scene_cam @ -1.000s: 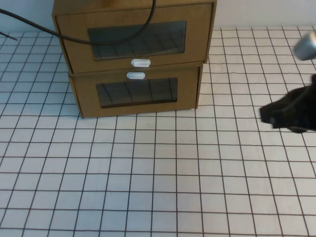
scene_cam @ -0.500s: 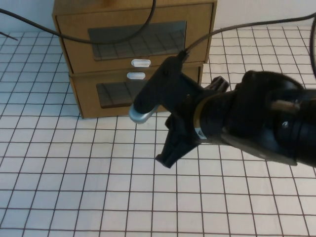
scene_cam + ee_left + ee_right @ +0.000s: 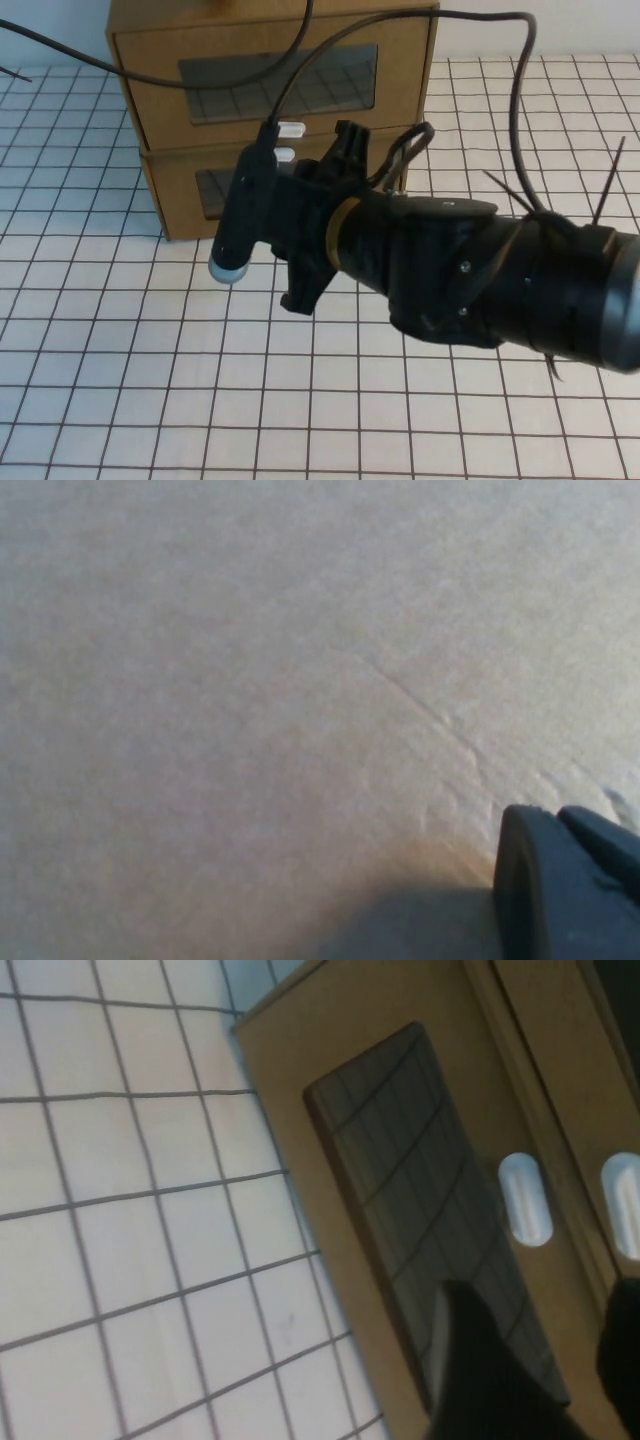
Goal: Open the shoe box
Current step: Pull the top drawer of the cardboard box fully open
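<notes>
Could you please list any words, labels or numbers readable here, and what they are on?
None: no readable text on the two stacked brown cardboard shoe boxes, their white oval handles, or the white gridded table. The right claw, open, faces the lower box; the left claw sits close against plain cardboard.

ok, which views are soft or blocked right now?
High view: the right arm looms large, blocking much of the lower brown cardboard shoe box. Left wrist view: out-of-focus tan surface, left gripper beside a dark shadow. Right wrist view: open right gripper blurred, dark, before a box window.
</notes>
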`<action>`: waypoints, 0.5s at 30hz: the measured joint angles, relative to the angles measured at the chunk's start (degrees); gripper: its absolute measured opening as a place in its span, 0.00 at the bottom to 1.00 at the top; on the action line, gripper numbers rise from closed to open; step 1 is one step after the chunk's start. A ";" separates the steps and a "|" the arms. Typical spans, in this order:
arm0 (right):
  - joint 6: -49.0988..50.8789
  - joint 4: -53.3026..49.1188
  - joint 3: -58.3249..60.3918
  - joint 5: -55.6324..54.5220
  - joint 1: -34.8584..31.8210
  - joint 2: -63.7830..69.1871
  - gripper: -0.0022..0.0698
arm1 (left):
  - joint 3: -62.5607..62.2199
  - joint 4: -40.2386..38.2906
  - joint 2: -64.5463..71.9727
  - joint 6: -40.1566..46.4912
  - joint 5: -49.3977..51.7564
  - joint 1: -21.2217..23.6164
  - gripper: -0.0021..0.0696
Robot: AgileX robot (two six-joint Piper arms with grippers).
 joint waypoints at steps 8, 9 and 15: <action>9.56 -16.64 -4.93 -0.02 -0.78 5.59 0.38 | -0.10 0.00 0.00 0.00 0.27 0.00 0.03; 9.68 -17.78 -5.25 -0.16 -1.04 5.96 0.38 | -0.10 0.00 0.00 0.00 0.31 0.00 0.03; 10.16 -22.36 -7.61 -1.60 -3.12 9.04 0.38 | -0.10 0.00 0.00 0.00 1.40 0.13 0.03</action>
